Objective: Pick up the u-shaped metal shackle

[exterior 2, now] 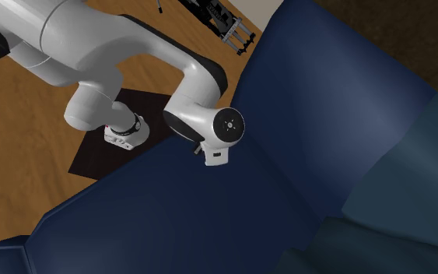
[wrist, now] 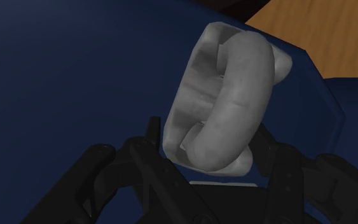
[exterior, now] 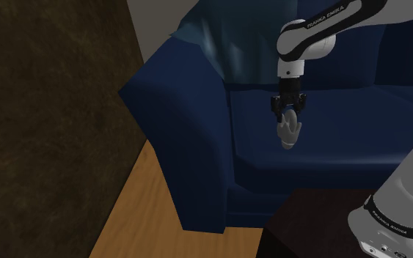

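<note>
Shoulder view: white arm (exterior: 322, 29) reaching over a dark blue sofa (exterior: 183, 139), with the black claw (exterior: 288, 116) pointing down above the seat cushion (exterior: 344, 132). The claw is closed on the grey U-shaped shackle (exterior: 290, 133), which hangs from its tips in front of the sofa's backrest, near the armrest at this view's left. Whether the shackle's lower end touches the cushion cannot be told. A lighter blue cloth (exterior: 223, 48) drapes over the backrest behind the arm. Wooden floor (exterior: 135, 212) lies beside the sofa, and a dark brown wall (exterior: 43, 110) stands beyond it. Wrist view: the black fingers (wrist: 270, 153) clasp the shackle on both sides, its thick curved bow turned toward the camera
</note>
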Tool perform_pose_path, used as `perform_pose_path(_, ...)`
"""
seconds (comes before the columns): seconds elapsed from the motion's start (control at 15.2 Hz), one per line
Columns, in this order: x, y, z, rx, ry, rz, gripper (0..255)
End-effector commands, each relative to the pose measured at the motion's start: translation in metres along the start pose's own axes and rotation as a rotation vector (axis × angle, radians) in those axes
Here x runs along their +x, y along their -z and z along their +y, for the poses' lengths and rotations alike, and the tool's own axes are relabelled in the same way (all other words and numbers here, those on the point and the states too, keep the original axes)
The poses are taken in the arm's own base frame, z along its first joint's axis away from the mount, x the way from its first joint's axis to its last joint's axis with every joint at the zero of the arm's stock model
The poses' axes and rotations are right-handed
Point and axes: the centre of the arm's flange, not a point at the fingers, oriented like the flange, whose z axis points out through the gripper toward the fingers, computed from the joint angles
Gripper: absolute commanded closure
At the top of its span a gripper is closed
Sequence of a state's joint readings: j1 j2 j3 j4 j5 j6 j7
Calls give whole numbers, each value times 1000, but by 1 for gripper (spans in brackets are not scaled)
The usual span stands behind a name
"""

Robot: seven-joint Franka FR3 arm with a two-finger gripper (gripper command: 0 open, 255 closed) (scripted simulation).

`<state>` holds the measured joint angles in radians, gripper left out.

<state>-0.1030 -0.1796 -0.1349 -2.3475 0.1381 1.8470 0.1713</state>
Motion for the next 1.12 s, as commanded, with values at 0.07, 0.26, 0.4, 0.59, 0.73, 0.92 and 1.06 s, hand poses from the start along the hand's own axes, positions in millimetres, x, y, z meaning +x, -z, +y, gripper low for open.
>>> perform_pose_path(0.07,-1,-1,0,-1,0,-4,255)
perform_pose_path(0.26,-6,14,-2,-1,0,-4,255)
perform_pose_path(0.4,-10,23,-2,-1,0,-4,255)
perform_pose_path(0.59,-15,38,-4,-1,0,-4,255)
perform_pose_path(0.73,-19,48,-4,-1,0,-4,255)
perform_pose_path(0.92,-24,63,-6,-1,0,-4,255)
perform_pose_path(1.06,-28,73,-7,-1,0,-4,255)
